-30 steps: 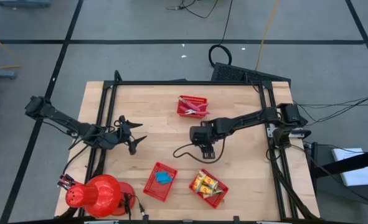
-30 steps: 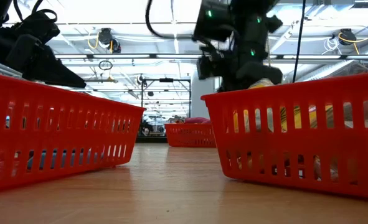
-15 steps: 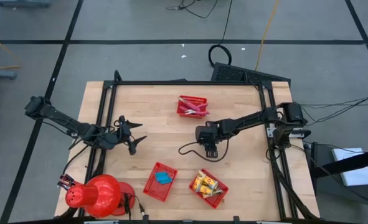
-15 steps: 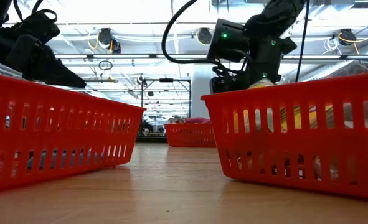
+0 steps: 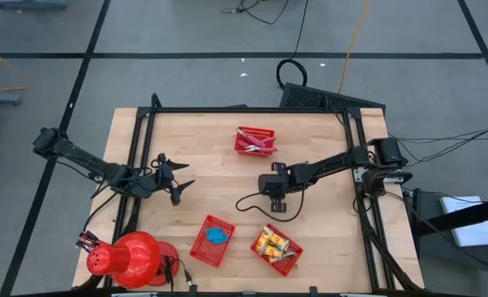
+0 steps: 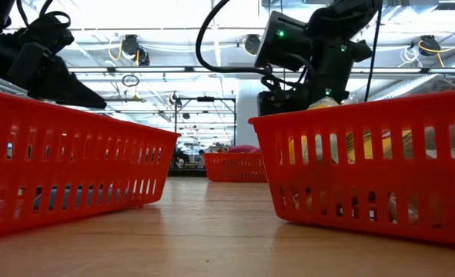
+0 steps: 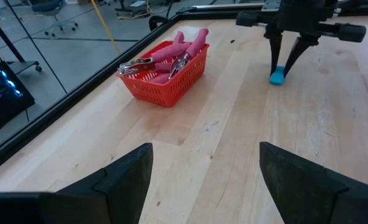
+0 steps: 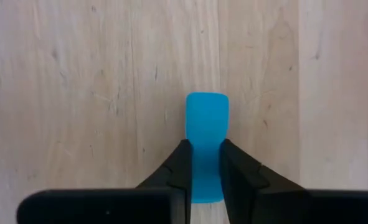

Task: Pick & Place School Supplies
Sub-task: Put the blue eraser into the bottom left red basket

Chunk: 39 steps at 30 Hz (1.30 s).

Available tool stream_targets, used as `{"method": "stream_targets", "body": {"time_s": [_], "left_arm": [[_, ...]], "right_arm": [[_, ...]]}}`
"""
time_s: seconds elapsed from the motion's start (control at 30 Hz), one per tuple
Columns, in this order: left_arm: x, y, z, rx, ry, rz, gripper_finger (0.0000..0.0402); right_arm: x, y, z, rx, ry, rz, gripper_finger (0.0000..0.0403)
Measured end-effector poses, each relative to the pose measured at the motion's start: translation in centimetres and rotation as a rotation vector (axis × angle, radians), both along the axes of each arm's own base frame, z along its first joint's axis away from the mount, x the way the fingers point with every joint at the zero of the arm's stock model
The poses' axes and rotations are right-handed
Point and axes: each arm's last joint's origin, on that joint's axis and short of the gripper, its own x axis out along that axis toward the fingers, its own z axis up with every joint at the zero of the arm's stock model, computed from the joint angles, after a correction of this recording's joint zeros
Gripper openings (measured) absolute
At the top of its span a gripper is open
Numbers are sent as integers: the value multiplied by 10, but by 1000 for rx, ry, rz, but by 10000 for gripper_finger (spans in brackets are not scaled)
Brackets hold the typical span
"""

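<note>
Where my right hand (image 8: 202, 180) stood nearer the scissors basket (image 5: 255, 140) a second ago, it now sits lower on the counter (image 5: 219, 177), fingers pinched on a light-blue block (image 8: 207, 146) resting on the wood. My left hand (image 7: 205, 180): spread wide, unmoved at the counter's left side.

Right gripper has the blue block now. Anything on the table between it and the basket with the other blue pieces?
Nothing visible: bare wood lies between the right gripper, shut on the blue block, and the basket holding blue pieces.
</note>
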Motion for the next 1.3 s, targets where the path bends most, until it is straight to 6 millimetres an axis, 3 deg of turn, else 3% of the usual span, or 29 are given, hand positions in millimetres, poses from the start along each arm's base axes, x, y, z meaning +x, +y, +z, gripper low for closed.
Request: {"method": "stream_targets", "body": {"time_s": [0.4,0.57,0.87,1.07,1.3], "left_arm": [[0,0,0,0,0,1,294],[0,0,0,3,-2,7,294],[0,0,0,7,-4,16,294],[0,0,0,7,-4,16,294],[0,1,0,-2,-2,22,294]], "right_arm": [[7,10,42,-41,-110,36,41],[19,21,62,-37,-190,73,41],[43,49,95,58,-489,197,41],[62,64,85,132,-622,257,41],[100,82,76,167,-681,354,41]]}}
